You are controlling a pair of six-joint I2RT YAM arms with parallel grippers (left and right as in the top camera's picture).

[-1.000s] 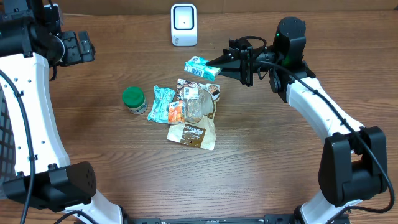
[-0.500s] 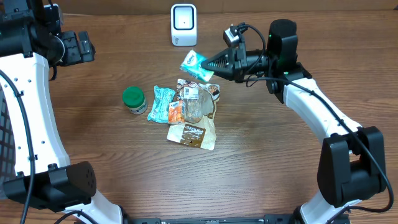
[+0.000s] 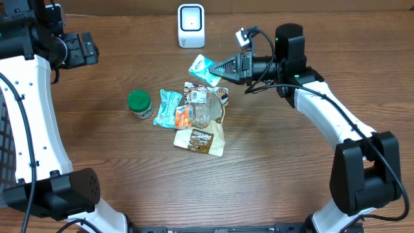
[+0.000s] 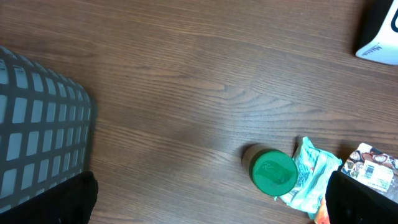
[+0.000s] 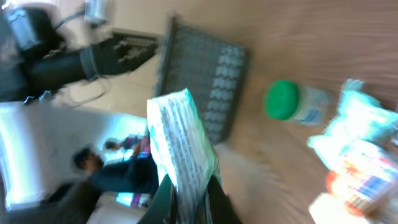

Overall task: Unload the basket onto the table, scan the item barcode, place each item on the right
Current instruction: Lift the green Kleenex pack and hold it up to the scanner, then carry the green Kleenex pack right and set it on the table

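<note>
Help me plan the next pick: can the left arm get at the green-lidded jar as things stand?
Probably yes. The left gripper is open, only bare table lies between it and the green-lidded jar, and the crumpled teal wrapper crowds just the jar's far side.

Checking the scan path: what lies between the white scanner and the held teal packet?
Only bare table, seen overhead, separates white scanner and teal packet.
</note>
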